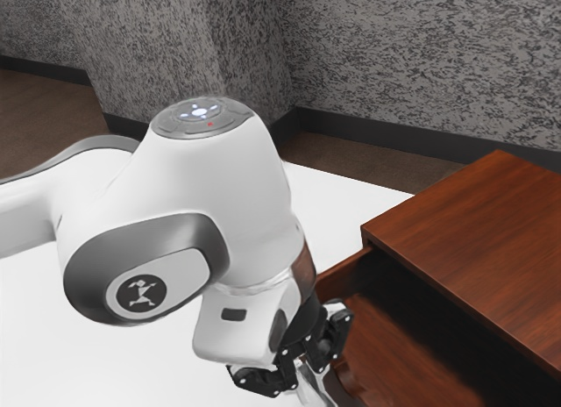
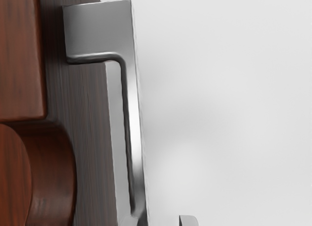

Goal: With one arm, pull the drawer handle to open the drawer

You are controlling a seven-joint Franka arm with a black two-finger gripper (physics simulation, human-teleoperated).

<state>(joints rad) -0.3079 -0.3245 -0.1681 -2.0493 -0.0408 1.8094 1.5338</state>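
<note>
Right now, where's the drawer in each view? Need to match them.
Exterior view: drawer at lower right, standing out from under the cabinet top, with the claw at its front.
Wrist view: drawer front, dark wood, with the handle mounted on it.
Shared landmark: the white table beside the drawer.

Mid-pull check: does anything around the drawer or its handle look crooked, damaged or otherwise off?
Nothing stands out. The drawer sits partly pulled out of the wooden cabinet with no tilt that I can see. The metal handle looks straight and intact against the drawer front. No spills or loose parts show on the white table.
</note>
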